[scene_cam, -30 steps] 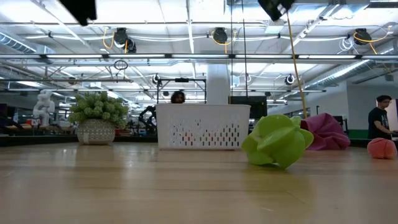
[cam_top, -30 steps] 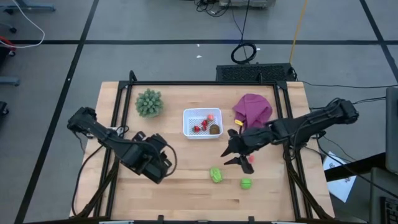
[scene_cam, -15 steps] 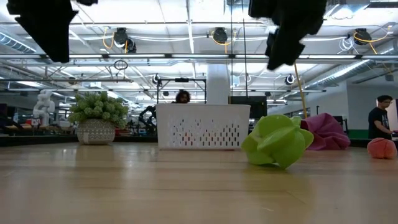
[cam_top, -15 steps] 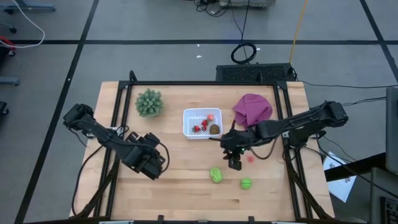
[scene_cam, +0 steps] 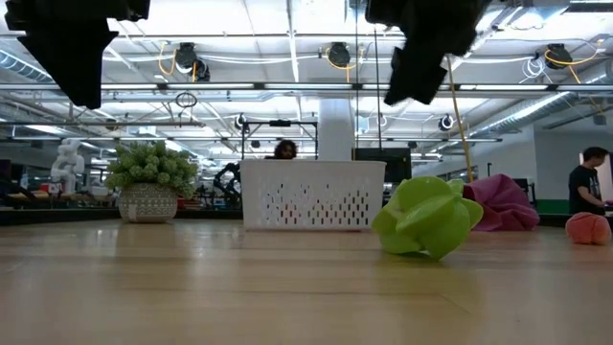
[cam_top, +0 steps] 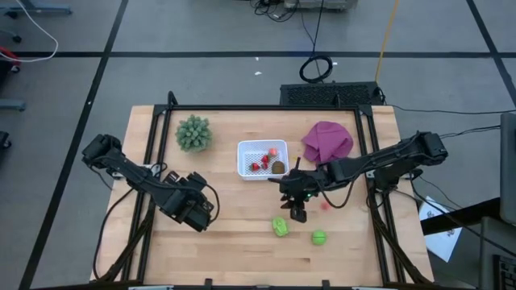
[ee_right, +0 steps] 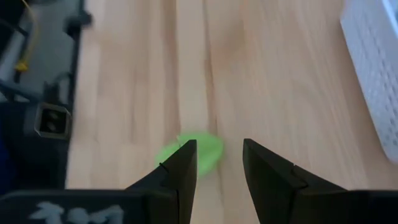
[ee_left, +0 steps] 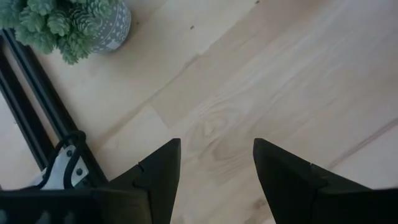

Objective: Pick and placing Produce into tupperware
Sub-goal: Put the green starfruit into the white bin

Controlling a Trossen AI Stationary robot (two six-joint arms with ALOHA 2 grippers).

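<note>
Looking down from the high view, I have a pale wooden table [cam_top: 242, 250] inside a black frame, on grey floor crossed by dark lines, with cables at the top of the frame. The low view looks across the boards into a big hall with ceiling lights and pipes; one person shows behind the tupperware and another at the far right edge.

Counting: one white tupperware [cam_top: 263, 159] sits just above the frame's centre, holding one brown oval and several red and pink bits (too small for me to number). Outside it I count three loose pieces of produce: a larger green piece [cam_top: 280, 227] below centre, a small green ball [cam_top: 319, 238] to its lower right, and a pink piece [cam_top: 325, 205] right of centre. One spiky plant [cam_top: 193, 133] stands upper left, one purple cloth [cam_top: 327, 140] upper right.

My right gripper [cam_top: 298, 211] hangs just above the larger green piece, between it and the tupperware. In its wrist view the fingers [ee_right: 186, 165] stand a narrow gap apart, nothing between them, the green piece beyond. My left gripper [cam_top: 201, 216] waits at lower left, fingers [ee_left: 165, 168] parted partway over bare wood, carrying nothing.
</note>
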